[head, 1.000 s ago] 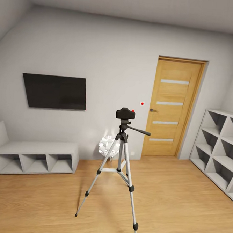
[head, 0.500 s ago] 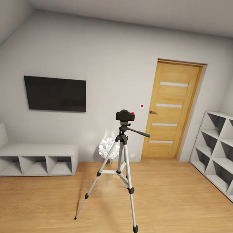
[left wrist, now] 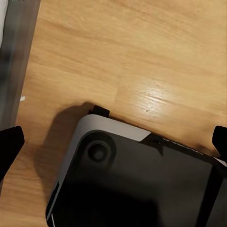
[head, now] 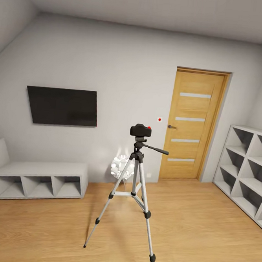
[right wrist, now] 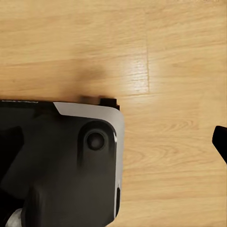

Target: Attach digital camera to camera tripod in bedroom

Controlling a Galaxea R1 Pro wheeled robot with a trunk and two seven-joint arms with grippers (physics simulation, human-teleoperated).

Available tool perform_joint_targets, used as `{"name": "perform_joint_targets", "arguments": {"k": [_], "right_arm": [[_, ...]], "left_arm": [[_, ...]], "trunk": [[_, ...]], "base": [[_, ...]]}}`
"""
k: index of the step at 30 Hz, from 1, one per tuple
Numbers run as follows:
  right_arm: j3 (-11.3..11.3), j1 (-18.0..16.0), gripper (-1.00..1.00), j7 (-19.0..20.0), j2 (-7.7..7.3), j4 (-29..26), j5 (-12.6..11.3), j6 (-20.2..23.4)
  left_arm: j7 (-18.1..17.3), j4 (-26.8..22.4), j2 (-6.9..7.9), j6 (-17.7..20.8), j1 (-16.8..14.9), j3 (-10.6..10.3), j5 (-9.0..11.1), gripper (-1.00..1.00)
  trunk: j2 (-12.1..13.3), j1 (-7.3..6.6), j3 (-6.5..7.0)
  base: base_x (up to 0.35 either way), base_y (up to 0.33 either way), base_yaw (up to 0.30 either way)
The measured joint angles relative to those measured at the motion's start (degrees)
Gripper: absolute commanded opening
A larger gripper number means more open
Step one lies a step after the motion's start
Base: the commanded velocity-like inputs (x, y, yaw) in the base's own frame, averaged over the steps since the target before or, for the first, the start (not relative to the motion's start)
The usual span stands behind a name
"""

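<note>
One tripod [head: 134,174], one camera [head: 140,129]

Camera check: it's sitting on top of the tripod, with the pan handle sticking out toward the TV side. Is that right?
Not quite. In the head view the digital camera does sit atop the camera tripod, but the pan handle points toward the wooden door, not the TV.
</note>
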Motion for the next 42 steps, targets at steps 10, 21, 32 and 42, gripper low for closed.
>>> {"name": "perform_joint_targets", "arguments": {"k": [10,21,32,42], "right_arm": [[0.16,0.00,1.00,0.00,-0.06,0.00,0.02,-0.04],[0.17,0.00,1.00,0.00,-0.08,0.00,0.02,-0.05],[0.17,0.00,1.00,0.00,0.24,0.00,-0.04,0.01],[0.23,0.00,1.00,0.00,0.45,0.00,0.08,0.08]], "left_arm": [[0.00,0.00,0.00,0.04,0.01,0.00,0.00,1.00],[0.00,0.00,0.00,0.00,0.00,0.00,0.00,1.00],[0.00,0.00,0.00,0.01,0.00,0.00,0.00,1.00],[0.00,0.00,0.00,0.02,0.00,0.00,0.00,1.00]], "trunk": [[0.00,0.00,0.00],[0.00,0.00,0.00],[0.00,0.00,0.16],[0.00,0.00,0.32]], "base": [[0.000,0.000,0.000],[0.000,0.000,0.000],[0.000,0.000,0.000],[0.000,0.000,0.000]]}}
